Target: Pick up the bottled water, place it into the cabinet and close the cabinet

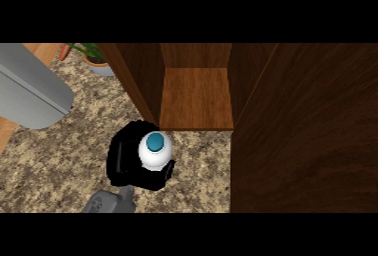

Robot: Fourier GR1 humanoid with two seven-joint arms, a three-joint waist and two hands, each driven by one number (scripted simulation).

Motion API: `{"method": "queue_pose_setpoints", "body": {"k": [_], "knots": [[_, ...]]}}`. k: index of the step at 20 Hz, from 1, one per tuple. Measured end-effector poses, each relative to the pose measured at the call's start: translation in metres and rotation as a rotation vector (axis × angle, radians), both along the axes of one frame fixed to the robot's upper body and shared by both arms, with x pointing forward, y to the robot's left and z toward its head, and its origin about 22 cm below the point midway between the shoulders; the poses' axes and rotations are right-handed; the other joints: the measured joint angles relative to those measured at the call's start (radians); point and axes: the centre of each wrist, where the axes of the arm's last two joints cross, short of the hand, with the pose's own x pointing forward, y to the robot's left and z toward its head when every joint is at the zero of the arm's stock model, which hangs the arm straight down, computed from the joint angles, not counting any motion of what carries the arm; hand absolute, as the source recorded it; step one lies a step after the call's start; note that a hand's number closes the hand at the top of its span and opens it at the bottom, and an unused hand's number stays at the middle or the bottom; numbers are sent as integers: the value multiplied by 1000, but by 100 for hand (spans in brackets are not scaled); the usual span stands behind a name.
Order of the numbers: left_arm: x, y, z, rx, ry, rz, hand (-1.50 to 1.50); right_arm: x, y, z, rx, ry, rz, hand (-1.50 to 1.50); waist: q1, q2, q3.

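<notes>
Left robot hand (122,159) curled round bottled water (155,151), blue cap up, bottle upright. Bottle above speckled surface (52,170), just in front of open cabinet (196,100) shelf edge, not inside. Cabinet door (306,135) stands open at right. Potted plant (94,56) at far left.

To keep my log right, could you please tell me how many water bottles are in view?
1: the bottled water, gripped by a hand, just in front of the open cabinet; others may be hidden deeper inside.
</notes>
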Motion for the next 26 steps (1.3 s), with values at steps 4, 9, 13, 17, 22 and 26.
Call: {"method": "queue_pose_setpoints", "body": {"k": [4,9,13,17,22,26], "knots": [[-8,-33,32,26,-7,-37,150,5,-1,1,-8,-5,3,-150,-2,1,0],[-3,-67,76,59,7,-32,150,7,1,0,7,-4,14,-150,-11,2,0],[2,-89,104,76,3,-2,150,11,-3,1,-14,-18,14,-150,-14,3,0],[15,-108,119,90,3,48,150,13,-5,1,-17,-18,16,-150,-22,5,0],[37,-120,125,143,4,110,150,16,-7,3,-29,-26,9,-150,-24,6,0],[52,-124,120,189,22,136,150,18,-10,6,-46,-17,0,-150,-24,8,-1]]}}
